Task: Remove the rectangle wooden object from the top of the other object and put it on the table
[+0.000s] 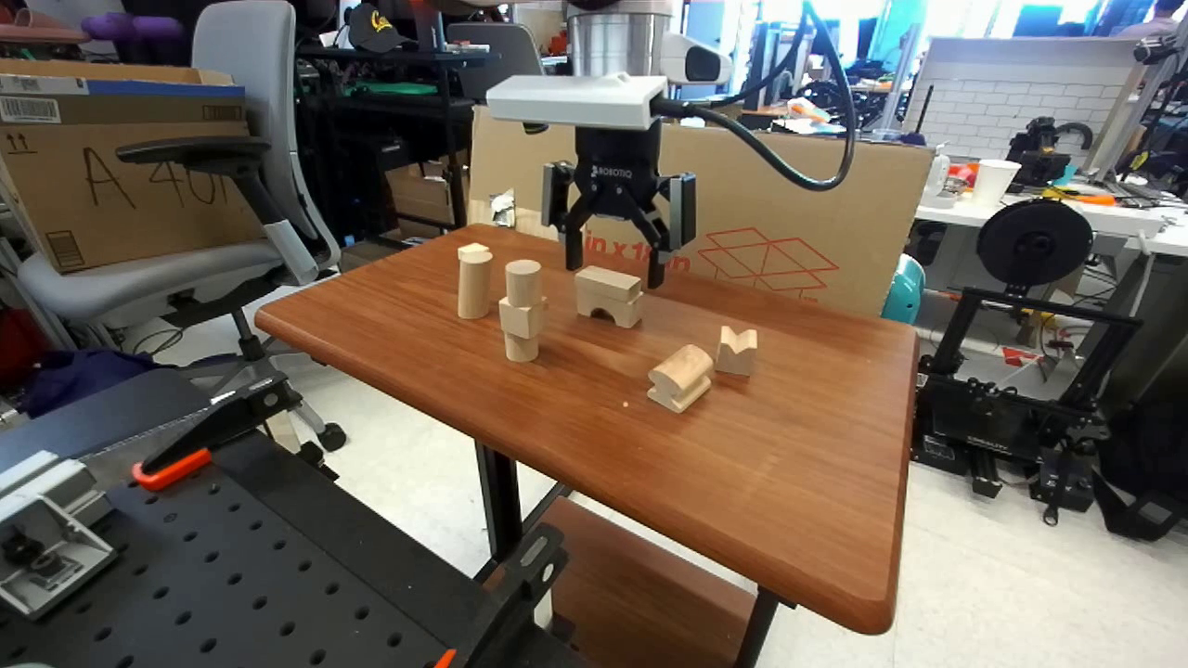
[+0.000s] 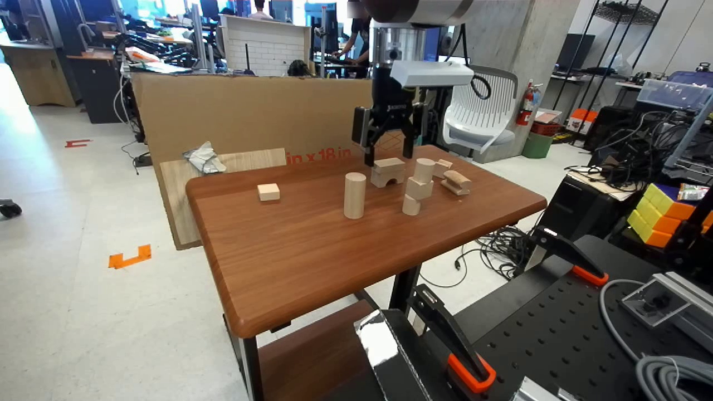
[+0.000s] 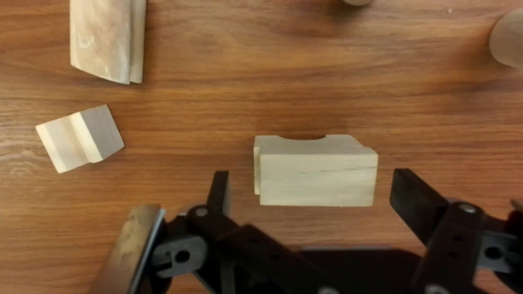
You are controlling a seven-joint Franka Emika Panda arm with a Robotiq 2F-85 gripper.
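Observation:
The rectangle wooden object [image 1: 609, 278], a pale flat bar, lies on top of the other object [image 1: 631, 314], a pale block with an arched hollow at its lower edge. Both also show in an exterior view, the bar [image 2: 389, 164] above the arched block [image 2: 379, 179]. In the wrist view the bar [image 3: 318, 179] covers most of the arched block [image 3: 266, 143] and sits slightly offset on it. They stand on the reddish-brown table [image 1: 789, 445]. My gripper [image 1: 614, 269] is open and empty above the bar. In the wrist view its fingers [image 3: 311, 179] lie beyond the bar's two ends, apart from it.
A stack of small wooden pieces [image 1: 522, 315] and a tall round peg [image 1: 474, 288] stand nearby. A notched block [image 1: 738, 353] and a round-topped block [image 1: 682, 376] lie toward the other side. A small flat block [image 2: 268, 192] lies apart. Cardboard [image 2: 250, 122] stands behind the table.

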